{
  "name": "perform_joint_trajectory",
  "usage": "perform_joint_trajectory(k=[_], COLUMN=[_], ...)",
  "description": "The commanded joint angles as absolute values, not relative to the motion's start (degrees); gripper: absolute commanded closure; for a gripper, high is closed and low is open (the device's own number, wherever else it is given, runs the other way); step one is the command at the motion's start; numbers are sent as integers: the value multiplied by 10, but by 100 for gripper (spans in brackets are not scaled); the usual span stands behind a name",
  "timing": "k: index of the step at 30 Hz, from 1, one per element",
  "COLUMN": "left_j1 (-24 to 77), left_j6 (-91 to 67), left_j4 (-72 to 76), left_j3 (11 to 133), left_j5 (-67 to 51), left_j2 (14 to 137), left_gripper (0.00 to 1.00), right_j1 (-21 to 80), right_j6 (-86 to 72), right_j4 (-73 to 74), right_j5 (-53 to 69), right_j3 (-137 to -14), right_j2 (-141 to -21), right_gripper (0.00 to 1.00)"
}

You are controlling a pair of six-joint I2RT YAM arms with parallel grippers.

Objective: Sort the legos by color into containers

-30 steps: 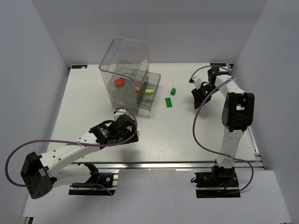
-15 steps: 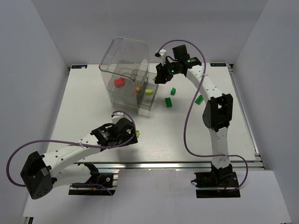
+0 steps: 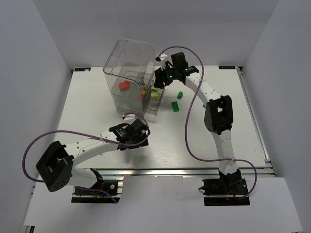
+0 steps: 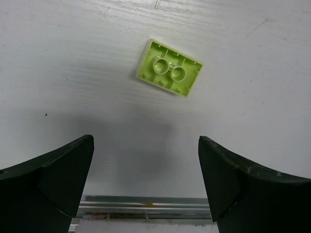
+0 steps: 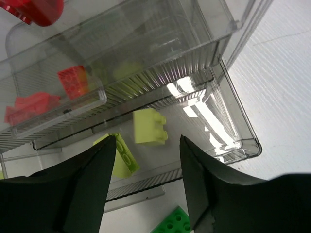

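- Top view: The clear box (image 3: 129, 63) stands toward 11 o'clock on the table (image 3: 87, 111). Its bottom drawer (image 3: 156, 106) juts out toward 4 o'clock, I judge so that bricks can be dropped in from above.
- My right gripper (image 3: 159, 82) hangs over that drawer. My left gripper (image 3: 138, 138) points down at the table at 6 o'clock from the box.
- Dark green bricks (image 3: 174, 106) lie unsorted on the table, just beyond the drawer at 3 o'clock.
- From up here each wrist hides its own jaws, and whatever lies under the left one.
- Left wrist view: The left gripper (image 4: 145, 145) is released, jaws spread wide with nothing between them.
- A lime brick (image 4: 168, 74) lies on the table at 12 o'clock ahead of them, hollow underside up and skewed to the jaw line.
- I judge the wide spread is meant to straddle it. The frame cuts off the lower fingers.
- Right wrist view: The right gripper (image 5: 148, 138) is parted and grasps nothing.
- A yellow-green brick (image 5: 149, 127) sits between the fingertips and touches neither. It is over the bottom drawer, where a second yellow-green piece (image 5: 121, 154) lies partly behind one finger.
- Through the glare I cannot tell whether the brick is dropping or already resting.
- Red bricks (image 5: 73, 80) show in the upper drawer (image 5: 160, 53) at 10 o'clock, blurred by its ribbed wall.
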State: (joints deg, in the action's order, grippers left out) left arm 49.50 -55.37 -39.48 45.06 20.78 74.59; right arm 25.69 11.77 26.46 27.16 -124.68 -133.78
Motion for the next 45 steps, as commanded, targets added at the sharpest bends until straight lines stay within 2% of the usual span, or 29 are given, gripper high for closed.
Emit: perform_joint_trajectory(k=[1, 4, 9, 12, 14, 16, 26, 29, 30, 33, 34, 36, 40, 43, 45], left_j1=[490, 490, 484, 484, 479, 474, 451, 445, 445, 445, 445, 445, 457, 462, 468], left_j6=[-549, -554, -564, -556, -551, -542, -524, -509, -505, -497, -497, -494, -477, -425, -382], left_j4=[-380, -381, -380, -380, -384, -382, -373, -364, -362, -357, -358, -358, -357, -339, -324], left_j3=[482, 496, 512, 524, 531, 540, 584, 586, 586, 586, 585, 581, 584, 598, 606], left_j5=[233, 240, 250, 250, 250, 245, 240, 232, 229, 219, 214, 208, 190, 143, 111], left_j2=[759, 778, 807, 830, 859, 886, 953, 963, 964, 963, 962, 954, 924, 895, 861], left_gripper=[2, 2, 3, 3, 3, 3, 9, 17, 25, 41, 51, 60, 73, 88, 95], right_j1=[263, 258, 245, 233, 222, 208, 164, 156, 154, 145, 143, 139, 134, 127, 124], right_j6=[109, 104, 105, 105, 101, 92, 77, 77, 79, 80, 80, 81, 86, 105, 116], right_j4=[226, 220, 198, 197, 206, 213, 201, 202, 202, 201, 201, 201, 206, 214, 214], right_j5=[272, 279, 286, 303, 314, 330, 350, 352, 352, 354, 353, 356, 359, 353, 347], right_j3=[-1245, -1224, -1149, -1108, -1099, -1075, -992, -976, -973, -962, -960, -954, -943, -930, -914], right_j2=[-1329, -1307, -1233, -1197, -1177, -1159, -1090, -1081, -1080, -1074, -1073, -1071, -1064, -1051, -1044], right_gripper=[38, 37, 42, 31, 14, 11, 11, 11, 11, 11, 11, 11, 11, 11, 16])
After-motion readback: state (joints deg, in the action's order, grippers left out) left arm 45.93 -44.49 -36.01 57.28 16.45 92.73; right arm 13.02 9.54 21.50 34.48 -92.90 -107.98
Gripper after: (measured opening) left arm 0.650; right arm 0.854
